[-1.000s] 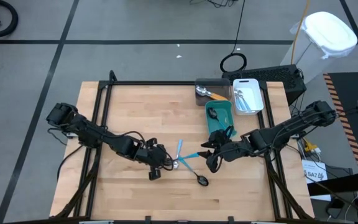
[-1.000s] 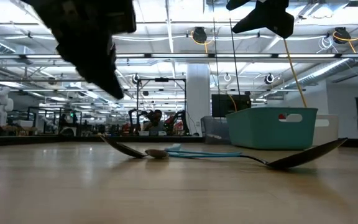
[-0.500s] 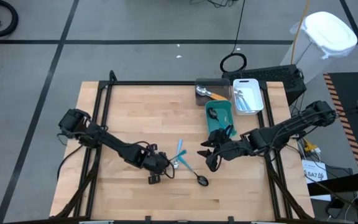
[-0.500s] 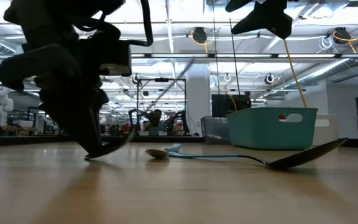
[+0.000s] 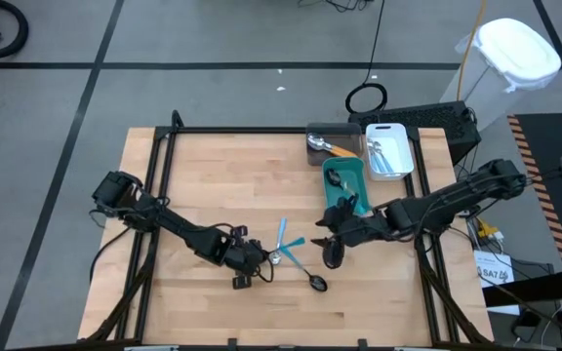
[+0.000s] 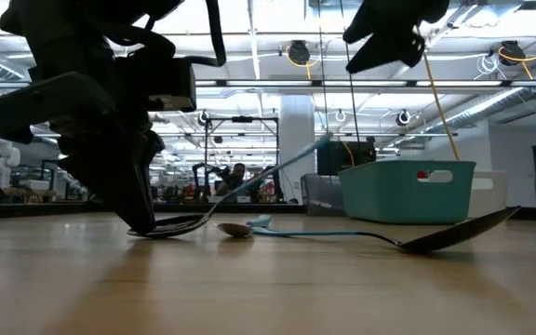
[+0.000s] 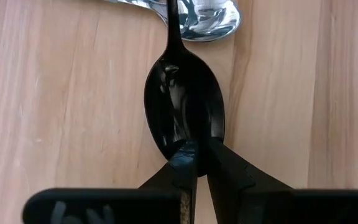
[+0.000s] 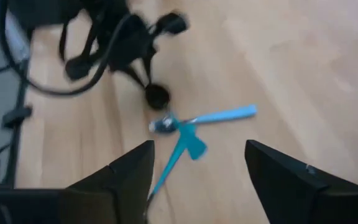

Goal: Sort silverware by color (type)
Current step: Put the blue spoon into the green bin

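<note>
My left gripper (image 5: pixel 254 259) stands low at the table's middle, shut on a black spoon (image 7: pixel 184 102). The spoon's bowl (image 6: pixel 180 224) touches the wood and its thin handle (image 6: pixel 268 177) slants up past a silver head (image 7: pixel 209 15). Two light-blue-handled utensils (image 5: pixel 282 232) (image 5: pixel 297 244) lie crossed beside it. A second black spoon (image 5: pixel 316 282) lies flat toward the near edge. My right gripper (image 5: pixel 330 251) hangs open above the table by the teal bin (image 5: pixel 344 185), its fingers (image 8: pixel 135 171) wide apart over the blue utensils (image 8: pixel 210 117). My left gripper pinches the near rim of the black spoon's bowl (image 7: pixel 188 148) between its two fingertips. The fingers slant steeply down from the table's left and lie along the spoon. The bowl rests on the table while the handle tips up.
At the far right stand a gray bin (image 5: pixel 326 143) with orange-handled pieces, a white bin (image 5: pixel 390 148) with blue-handled ones and the teal bin holding a black spoon. Bare wood spreads over the table's left and near parts. A black frame edges the table.
My left gripper has come down to the table onto the black spoon's bowl and then kept still. The bowl stays on the wood while the spoon's handle has tipped up. My right gripper has rolled a little in place.
</note>
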`<state>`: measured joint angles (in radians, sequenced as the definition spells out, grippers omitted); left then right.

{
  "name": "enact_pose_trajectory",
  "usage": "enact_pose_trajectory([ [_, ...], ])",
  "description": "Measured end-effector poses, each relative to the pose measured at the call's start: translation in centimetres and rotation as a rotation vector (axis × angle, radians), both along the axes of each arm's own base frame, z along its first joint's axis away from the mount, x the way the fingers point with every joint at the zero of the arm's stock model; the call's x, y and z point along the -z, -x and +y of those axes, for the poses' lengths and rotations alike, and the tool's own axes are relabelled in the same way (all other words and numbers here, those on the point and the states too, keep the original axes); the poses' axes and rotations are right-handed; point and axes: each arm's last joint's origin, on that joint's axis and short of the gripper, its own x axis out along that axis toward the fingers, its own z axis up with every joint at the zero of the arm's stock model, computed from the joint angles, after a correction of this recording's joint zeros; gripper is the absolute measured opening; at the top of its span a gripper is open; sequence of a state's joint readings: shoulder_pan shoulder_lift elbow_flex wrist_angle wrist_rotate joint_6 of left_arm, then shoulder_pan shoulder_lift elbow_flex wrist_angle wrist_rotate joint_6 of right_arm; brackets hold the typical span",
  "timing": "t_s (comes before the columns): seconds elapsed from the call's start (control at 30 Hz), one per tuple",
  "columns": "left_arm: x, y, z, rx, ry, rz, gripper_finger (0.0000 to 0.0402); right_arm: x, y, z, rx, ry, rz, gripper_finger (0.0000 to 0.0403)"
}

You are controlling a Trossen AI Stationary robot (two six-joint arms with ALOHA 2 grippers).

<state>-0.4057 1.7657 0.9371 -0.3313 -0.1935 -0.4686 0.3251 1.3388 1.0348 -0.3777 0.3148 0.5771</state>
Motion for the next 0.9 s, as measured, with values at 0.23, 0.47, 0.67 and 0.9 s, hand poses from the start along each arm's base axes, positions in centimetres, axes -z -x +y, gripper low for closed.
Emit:
enact_pose_trajectory([
  [0.23,0.0,-0.1,0.0,0.012,-0.01,-0.008,0.0035,3.1,-2.0,-0.4,-0.161,0.017,0.134,0.0267],
  [0.47,-0.1,-0.1,0.0,0.032,-0.016,-0.015,0.0035,4.9,-3.3,-0.3,-0.285,0.148,0.158,0.0267],
  [0.67,-0.1,-0.2,-0.1,0.046,-0.02,-0.02,0.0035,6.1,-3.7,-0.2,-0.389,0.252,0.205,0.0267],
  [0.9,-0.1,-0.2,-0.1,0.047,-0.019,-0.024,0.0035,7.3,-4.4,-0.2,-0.451,0.314,0.228,0.0251],
])
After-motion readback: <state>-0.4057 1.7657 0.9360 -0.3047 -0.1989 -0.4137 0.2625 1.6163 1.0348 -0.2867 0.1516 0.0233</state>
